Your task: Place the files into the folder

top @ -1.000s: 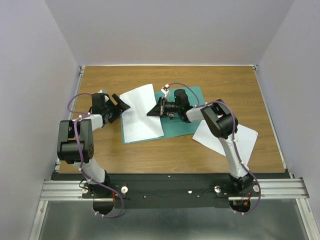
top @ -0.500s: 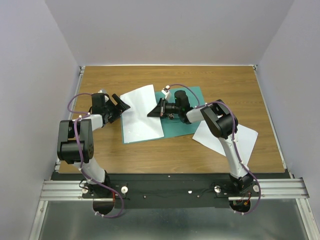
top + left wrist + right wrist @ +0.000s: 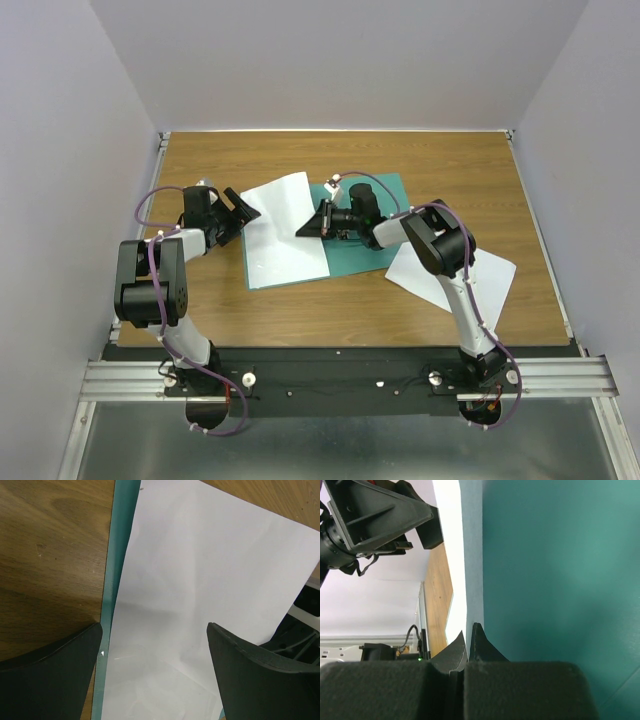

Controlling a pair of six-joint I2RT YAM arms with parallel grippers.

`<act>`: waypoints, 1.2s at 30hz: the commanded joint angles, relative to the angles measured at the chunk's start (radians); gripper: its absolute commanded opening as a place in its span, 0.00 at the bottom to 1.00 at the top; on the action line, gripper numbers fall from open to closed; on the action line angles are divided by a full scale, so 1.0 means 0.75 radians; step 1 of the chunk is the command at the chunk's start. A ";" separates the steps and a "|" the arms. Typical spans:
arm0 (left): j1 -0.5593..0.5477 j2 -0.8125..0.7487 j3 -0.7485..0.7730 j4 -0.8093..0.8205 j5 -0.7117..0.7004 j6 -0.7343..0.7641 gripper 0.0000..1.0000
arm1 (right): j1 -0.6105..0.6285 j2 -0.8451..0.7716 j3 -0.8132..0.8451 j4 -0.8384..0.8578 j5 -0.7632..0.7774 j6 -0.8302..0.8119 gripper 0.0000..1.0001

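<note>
The teal-green folder (image 3: 388,190) lies flat mid-table. One white file sheet (image 3: 283,245) lies over its left part, its right edge raised. My right gripper (image 3: 310,226) is shut on that raised edge; in the right wrist view the jaws (image 3: 470,630) pinch the thin sheet (image 3: 455,540) beside the folder's green face (image 3: 545,570). My left gripper (image 3: 243,208) is open at the sheet's left side, holding nothing. In the left wrist view its fingers (image 3: 50,680) straddle the sheet (image 3: 210,570), next to the folder's edge strip (image 3: 117,555). The second white sheet (image 3: 495,275) lies at the right, partly under my right arm.
The wooden table (image 3: 450,160) has a raised rail along its left edge (image 3: 158,160) and grey walls on three sides. My two arms reach in towards the folder from the left and the right.
My right gripper has drawn a little to the right with the sheet's edge held in it. The left arm has not moved.
</note>
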 commanded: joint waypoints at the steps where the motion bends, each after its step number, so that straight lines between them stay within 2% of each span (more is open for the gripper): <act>1: 0.001 0.025 -0.044 -0.094 0.012 -0.005 0.96 | 0.013 0.014 -0.017 0.022 0.012 -0.008 0.04; 3: 0.001 0.021 -0.044 -0.096 0.006 -0.005 0.96 | 0.013 0.017 -0.009 0.011 0.014 -0.012 0.11; 5: 0.001 0.019 -0.046 -0.098 0.000 0.000 0.96 | 0.013 0.008 0.005 -0.035 0.028 -0.025 0.15; 7: -0.001 0.017 -0.042 -0.100 -0.008 0.000 0.96 | 0.013 -0.004 0.014 -0.103 0.057 -0.076 0.26; 11: 0.001 0.013 -0.038 -0.106 -0.021 0.002 0.96 | 0.013 -0.061 0.030 -0.338 0.202 -0.196 0.42; 12: 0.001 0.011 -0.034 -0.108 -0.027 0.002 0.96 | 0.013 -0.092 0.042 -0.377 0.231 -0.229 0.51; 15: 0.001 0.000 -0.021 -0.123 -0.053 0.006 0.96 | 0.013 -0.135 0.077 -0.549 0.331 -0.282 0.65; 17: 0.001 -0.014 -0.015 -0.133 -0.072 0.008 0.96 | 0.015 -0.155 0.112 -0.659 0.413 -0.323 0.70; 18: 0.001 -0.018 -0.011 -0.137 -0.080 0.008 0.96 | 0.017 -0.167 0.116 -0.680 0.437 -0.327 0.76; 20: -0.001 -0.036 -0.005 -0.153 -0.102 0.010 0.96 | 0.019 -0.202 0.126 -0.745 0.499 -0.334 1.00; 29: -0.001 -0.138 0.042 -0.237 -0.205 0.022 0.96 | 0.037 -0.360 0.171 -1.013 0.889 -0.440 1.00; 36: -0.017 -0.292 0.065 -0.300 -0.278 0.024 0.96 | 0.037 -0.552 0.134 -1.085 1.027 -0.516 1.00</act>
